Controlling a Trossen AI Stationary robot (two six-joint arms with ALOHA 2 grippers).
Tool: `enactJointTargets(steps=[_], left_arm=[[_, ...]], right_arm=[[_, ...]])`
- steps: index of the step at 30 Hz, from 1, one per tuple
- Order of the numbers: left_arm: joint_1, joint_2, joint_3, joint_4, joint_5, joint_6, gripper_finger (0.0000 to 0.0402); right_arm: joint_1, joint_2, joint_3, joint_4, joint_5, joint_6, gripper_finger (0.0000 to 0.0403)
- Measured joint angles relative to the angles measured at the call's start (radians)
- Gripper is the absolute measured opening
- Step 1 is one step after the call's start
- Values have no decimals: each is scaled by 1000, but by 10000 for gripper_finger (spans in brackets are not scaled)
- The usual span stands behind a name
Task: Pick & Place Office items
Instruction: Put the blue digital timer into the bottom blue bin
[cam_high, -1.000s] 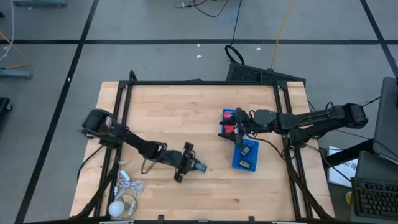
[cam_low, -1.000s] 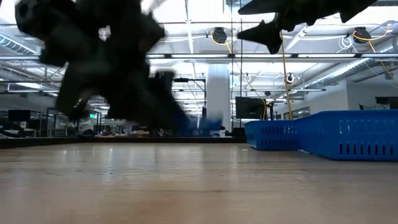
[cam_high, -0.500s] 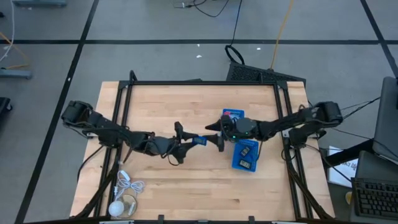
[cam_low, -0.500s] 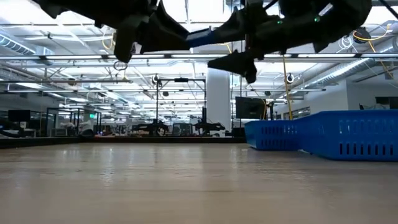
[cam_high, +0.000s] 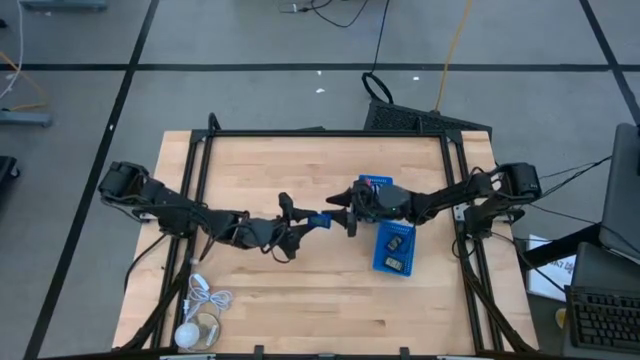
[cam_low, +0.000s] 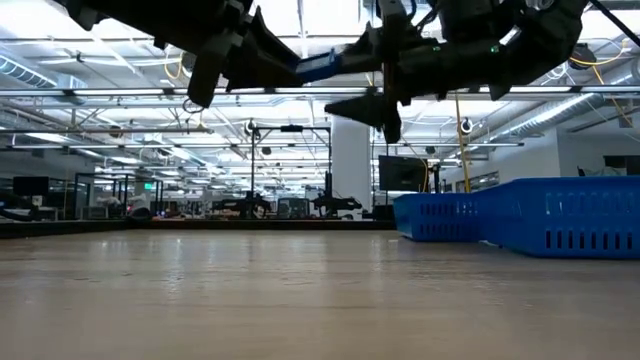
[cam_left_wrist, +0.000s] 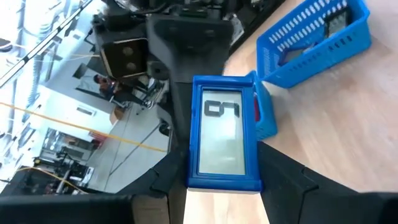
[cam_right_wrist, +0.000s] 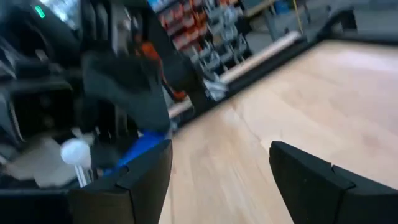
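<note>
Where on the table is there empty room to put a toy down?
The far left half of the wooden table is bare, and so is the near middle strip between the white cable and the blue trays. It is crowded mid-table, where the left pincer holds a blue item up to the right pincer.

A wooden table carries two blue rectangular trays at its right side, one just beside the other, near the right edge. In the low view the trays stand at the right, slotted walls upright. A coiled white cable with a round white object lies at the table's front left corner.
</note>
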Motion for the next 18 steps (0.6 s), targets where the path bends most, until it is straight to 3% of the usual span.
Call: enactJointTargets(steps=[7,18], left_arm=[[4,3,-1,-26,5,-34,152],[14,2,-1,2,-6,-5,152]], right_arm=[[6,-5,3,127,14,1,254],[46,0,2,48,20,-3,254]])
